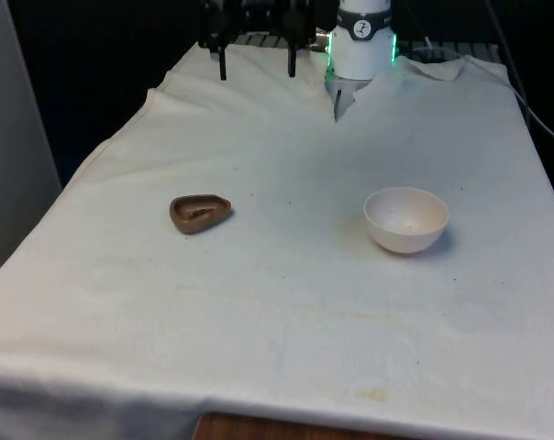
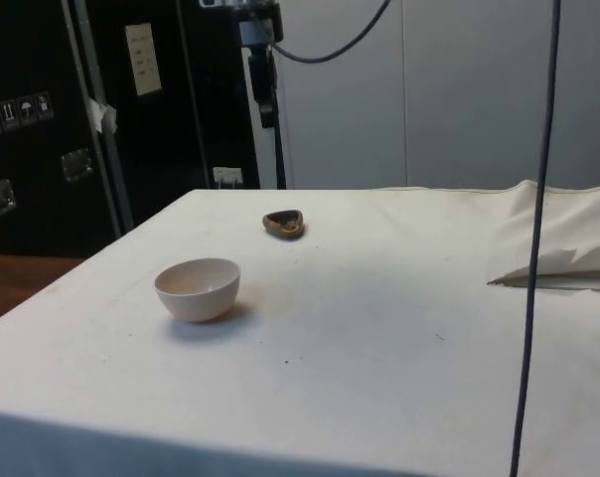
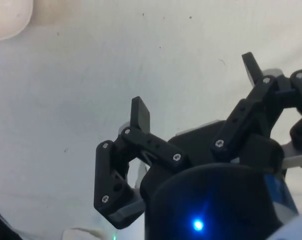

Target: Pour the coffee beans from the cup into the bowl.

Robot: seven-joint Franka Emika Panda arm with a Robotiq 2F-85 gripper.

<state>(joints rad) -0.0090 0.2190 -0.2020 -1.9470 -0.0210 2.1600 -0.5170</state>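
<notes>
The gripper (image 1: 257, 69) hangs spread and empty high over the table's far end, well apart from the brown cup (image 1: 200, 213) on the cloth (image 1: 286, 302) towards the front view's left and the white bowl (image 1: 406, 219) towards its right.

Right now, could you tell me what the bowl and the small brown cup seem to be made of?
The white bowl looks like matte plastic or glazed ceramic: smooth, thin, even rim, with a faint sheen. The brown cup looks like wood or dark ceramic: irregular teardrop shape and a dull finish. Neither is certain.
</notes>
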